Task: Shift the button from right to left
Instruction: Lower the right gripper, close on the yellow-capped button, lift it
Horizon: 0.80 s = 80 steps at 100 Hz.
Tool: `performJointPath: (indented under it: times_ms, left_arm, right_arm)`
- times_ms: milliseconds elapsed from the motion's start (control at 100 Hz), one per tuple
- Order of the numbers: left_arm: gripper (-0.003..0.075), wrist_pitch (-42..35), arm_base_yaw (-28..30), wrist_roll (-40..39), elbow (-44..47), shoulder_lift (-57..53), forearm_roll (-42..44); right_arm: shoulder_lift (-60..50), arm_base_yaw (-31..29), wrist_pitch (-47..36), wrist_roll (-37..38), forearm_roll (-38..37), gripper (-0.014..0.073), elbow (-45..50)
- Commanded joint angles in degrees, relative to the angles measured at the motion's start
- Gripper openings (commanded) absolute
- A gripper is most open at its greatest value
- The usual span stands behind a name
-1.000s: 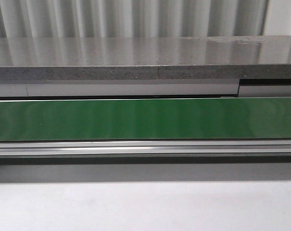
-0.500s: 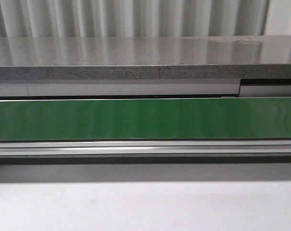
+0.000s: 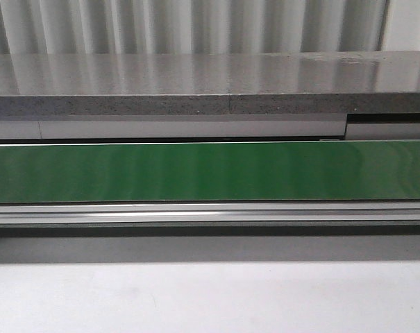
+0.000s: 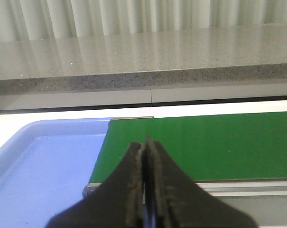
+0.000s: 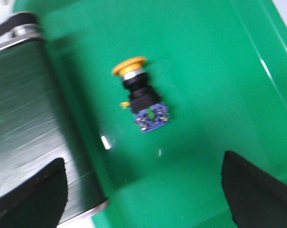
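Button, yellow-orange mushroom head on black body (image 5: pixel 139 97), lying in green plastic tray (image 5: pixel 219 71), ungrasped; right gripper (image 5: pixel 143 190) jaws wide, empty; left gripper (image 4: pixel 145 178) closed, empty; descend centred, straddling body toward twelve o'clock

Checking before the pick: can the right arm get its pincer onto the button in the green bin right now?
Probably yes. The button lies on its side, alone on the green bin's floor. The right pincer is open above it, fingers spread wide, nothing between.
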Motion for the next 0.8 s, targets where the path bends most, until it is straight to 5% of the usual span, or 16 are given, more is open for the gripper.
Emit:
performJointPath:
  times_ms: [0, 790]
  left_arm:
    - [-0.0020, -4.75, -0.59, -0.15, 1.31, -2.06, -0.10]
    - [-0.0020, -4.75, -0.59, -0.15, 1.31, -2.06, -0.10]
  right_arm:
    - [0.52, -2.16, -4.02, 0.66, -0.79, 0.0647, -1.92]
    - [20.12, -3.53, -6.92, 1.43, 3.54, 0.0647, -8.18]
